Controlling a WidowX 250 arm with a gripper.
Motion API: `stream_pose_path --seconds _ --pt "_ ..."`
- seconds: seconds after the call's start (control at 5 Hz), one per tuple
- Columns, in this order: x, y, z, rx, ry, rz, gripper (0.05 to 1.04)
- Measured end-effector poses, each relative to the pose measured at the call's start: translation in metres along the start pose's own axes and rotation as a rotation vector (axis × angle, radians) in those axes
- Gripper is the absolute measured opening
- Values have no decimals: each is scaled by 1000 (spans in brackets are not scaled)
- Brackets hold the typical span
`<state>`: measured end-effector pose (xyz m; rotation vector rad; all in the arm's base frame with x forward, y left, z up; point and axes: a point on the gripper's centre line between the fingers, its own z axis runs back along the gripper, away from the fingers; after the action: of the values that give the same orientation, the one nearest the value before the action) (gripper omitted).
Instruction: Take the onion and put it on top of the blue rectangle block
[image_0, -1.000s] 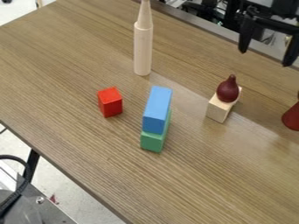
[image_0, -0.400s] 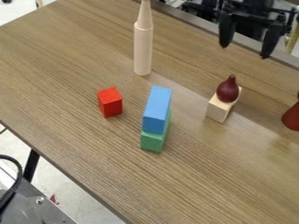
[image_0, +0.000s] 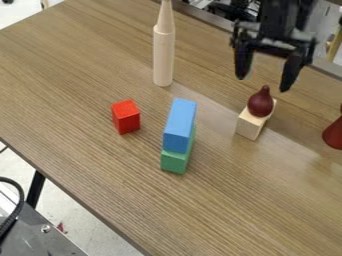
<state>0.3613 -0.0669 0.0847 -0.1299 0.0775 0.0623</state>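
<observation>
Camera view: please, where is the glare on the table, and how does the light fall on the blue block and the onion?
In the camera view, a soft pale sheen crosses the table at the right; the blue block has a lighter top and a darker near end; the onion looks dark against the pale wooden block under it.

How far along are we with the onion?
Nothing is done yet: the onion sits on the pale wood block. Nothing is in hand; the open gripper hangs near it. Left: grasp, carry, and set it on the blue block.
</observation>
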Motion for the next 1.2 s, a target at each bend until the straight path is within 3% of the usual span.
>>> stream_pose_path --seconds 0.4,0.8,1.2 --pt "-9 -12 -13 49 -43 -26 1000" --pt "-7 -20 -19 53 -81 -37 1000" --pt "-8 -15 -36 65 -80 -20 999"
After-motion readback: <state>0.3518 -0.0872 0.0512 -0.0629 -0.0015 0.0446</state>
